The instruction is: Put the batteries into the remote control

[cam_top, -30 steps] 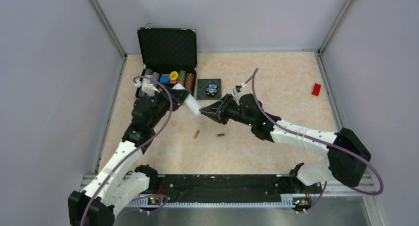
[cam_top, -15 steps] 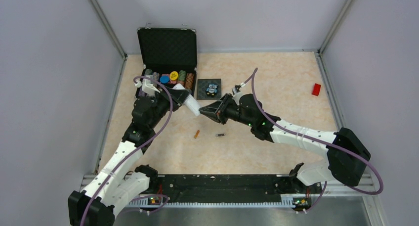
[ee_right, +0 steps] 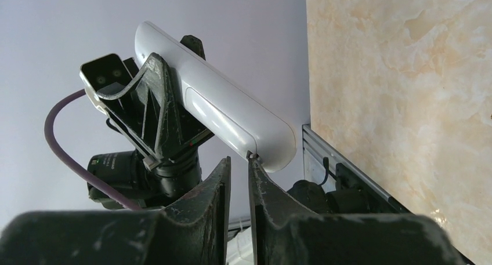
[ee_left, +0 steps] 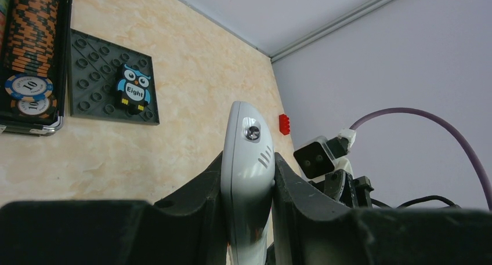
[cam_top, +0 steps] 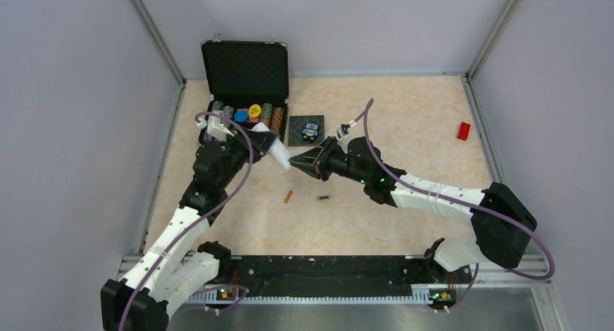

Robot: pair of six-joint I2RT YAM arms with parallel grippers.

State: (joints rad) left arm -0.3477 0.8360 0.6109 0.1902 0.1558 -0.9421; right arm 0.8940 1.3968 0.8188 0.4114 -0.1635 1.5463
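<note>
White glossy rounded remote (ee_left: 246, 178) clamped in left jaws; right jaws: cannot tell.

top: high, rear, looking down | wrists: close, facing each other | shared: remote control (ee_left: 246, 178)

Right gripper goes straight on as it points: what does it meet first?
The slim white plastic remote control clamped in the left gripper; its rounded end looks almost touching the right gripper.
</note>
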